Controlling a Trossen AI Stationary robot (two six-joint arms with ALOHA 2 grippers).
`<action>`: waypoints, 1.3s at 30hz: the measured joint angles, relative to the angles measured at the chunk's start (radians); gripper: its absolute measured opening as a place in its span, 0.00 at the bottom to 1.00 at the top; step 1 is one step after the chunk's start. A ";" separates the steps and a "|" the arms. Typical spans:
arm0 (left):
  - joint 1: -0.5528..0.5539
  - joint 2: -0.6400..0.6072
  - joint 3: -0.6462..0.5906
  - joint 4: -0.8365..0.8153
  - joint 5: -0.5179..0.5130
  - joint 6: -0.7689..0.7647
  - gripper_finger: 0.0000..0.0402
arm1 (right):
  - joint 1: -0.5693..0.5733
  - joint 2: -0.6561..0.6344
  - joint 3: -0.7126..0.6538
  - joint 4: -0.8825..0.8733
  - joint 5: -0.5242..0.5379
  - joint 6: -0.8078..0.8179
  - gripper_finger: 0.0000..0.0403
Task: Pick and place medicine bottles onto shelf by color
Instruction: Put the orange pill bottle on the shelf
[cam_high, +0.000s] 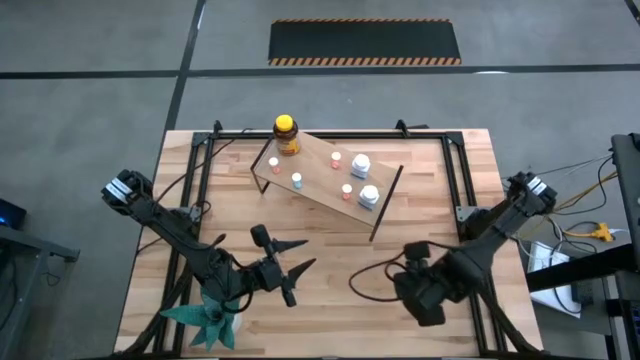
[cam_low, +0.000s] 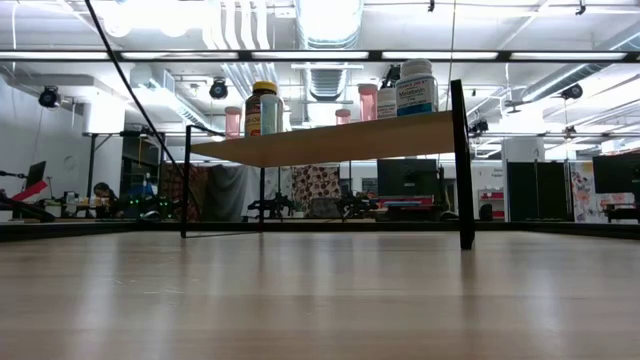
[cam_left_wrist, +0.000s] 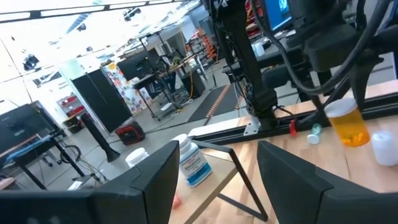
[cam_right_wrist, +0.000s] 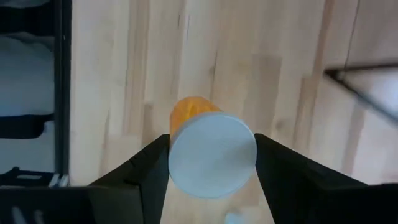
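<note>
The shelf (cam_high: 325, 180) stands at the table's far middle. It carries an amber bottle with a yellow cap (cam_high: 286, 135), two white bottles (cam_high: 365, 180) and several tiny bottles with pink or blue bodies; they also show in the low view (cam_low: 262, 108). My right gripper (cam_right_wrist: 211, 165), at the near right (cam_high: 425, 292), is shut on an orange bottle with a white cap (cam_right_wrist: 211, 152). My left gripper (cam_high: 308, 254) is open and empty at the near left, pointing toward the shelf (cam_left_wrist: 214, 186). My right gripper pinches the orange bottle's white cap (cam_right_wrist: 180, 158) by its two opposite sides between its two fingers (cam_right_wrist: 146, 171). The fingers come from above, pointing down. The orange body (cam_left_wrist: 349, 127) sits nearly upright below the cap; its base is clear of the table.
A green spiky paper plant (cam_high: 210, 318) sits at the near left corner beside my left arm. In the left wrist view a tiny teal-capped bottle (cam_left_wrist: 315, 134) and a white object (cam_left_wrist: 384, 148) lie on the table near the orange bottle. Black metal rails (cam_high: 205, 170) frame the tabletop.
</note>
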 joint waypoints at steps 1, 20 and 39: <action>0.000 0.000 0.000 -0.001 -0.001 -0.004 0.50 | -0.019 0.010 0.018 0.001 0.000 -0.038 0.50; -0.058 0.001 -0.001 -0.051 -0.339 -0.027 0.50 | -0.311 0.216 0.356 0.022 0.177 -0.662 0.50; -0.085 0.000 -0.001 -0.051 -0.362 -0.004 0.50 | -0.724 0.370 0.653 0.088 0.178 -0.942 0.50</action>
